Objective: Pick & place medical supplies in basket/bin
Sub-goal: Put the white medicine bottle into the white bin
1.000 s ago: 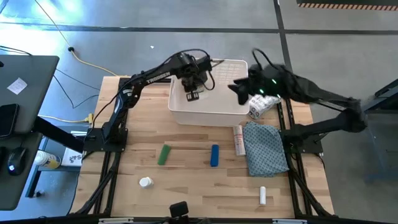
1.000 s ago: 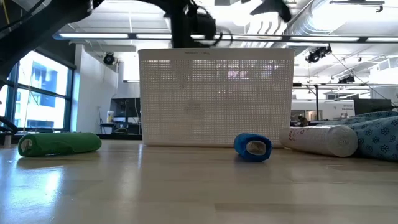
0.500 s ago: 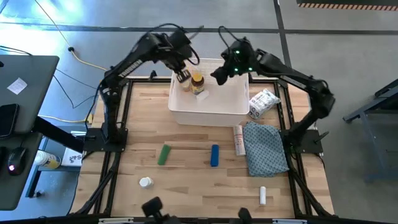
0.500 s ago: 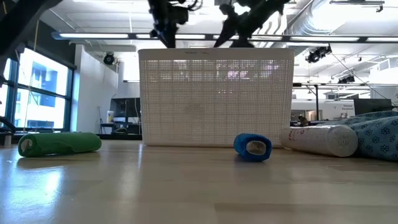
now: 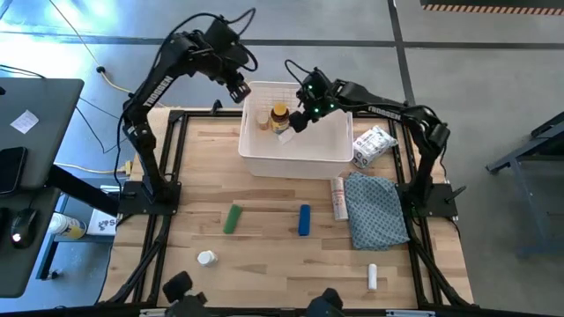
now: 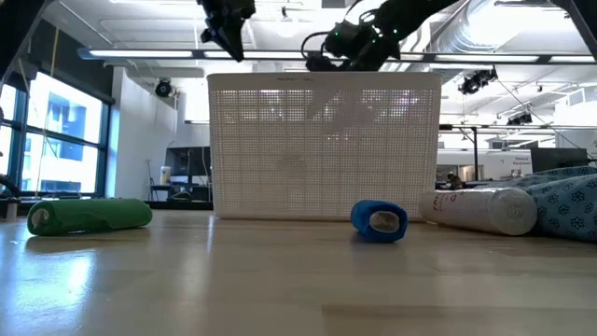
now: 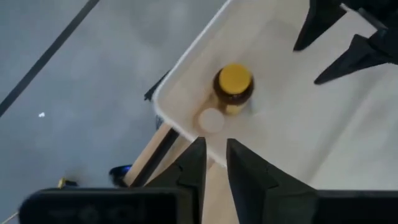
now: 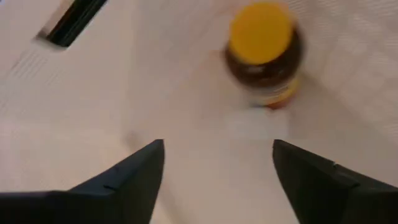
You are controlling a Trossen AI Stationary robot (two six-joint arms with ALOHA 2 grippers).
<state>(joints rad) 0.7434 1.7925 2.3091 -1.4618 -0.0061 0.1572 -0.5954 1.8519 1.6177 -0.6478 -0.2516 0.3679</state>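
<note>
Medical supplies are now partly in the bin: an amber glass-look bottle with a yellow cap (image 5: 279, 117) stands upright inside the large white rectangular plastic bin with lattice sides (image 5: 337, 151), with a small white-capped pill bottle (image 5: 263, 119) and a small white piece just beside it. Half a second ago the right claw (image 5: 298, 121) hovered over the bin's far edge; now it hangs low over the amber bottle with its fingers spread wide and empty, the bottle sitting free beyond them in the right wrist view. The left claw (image 5: 237, 89), which was over the bin beside the bottles, has drawn back to the bin's far left corner, its fingers a narrow gap apart and gripping nothing. By my reading three items are delivered and both arms are free for the next pick. On the table (image 5: 264, 264) there remain a green oblong roll (image 5: 232, 218), a blue oblong roll (image 5: 304, 220), a white tube (image 5: 337, 198), a crinkly white packet (image 5: 372, 145), a small white pill bottle (image 5: 205, 258) and another small white tube (image 5: 372, 276). White lettering on the left arm reads TROSSEN in part; the bottle and packet labels are too small to read.
</note>
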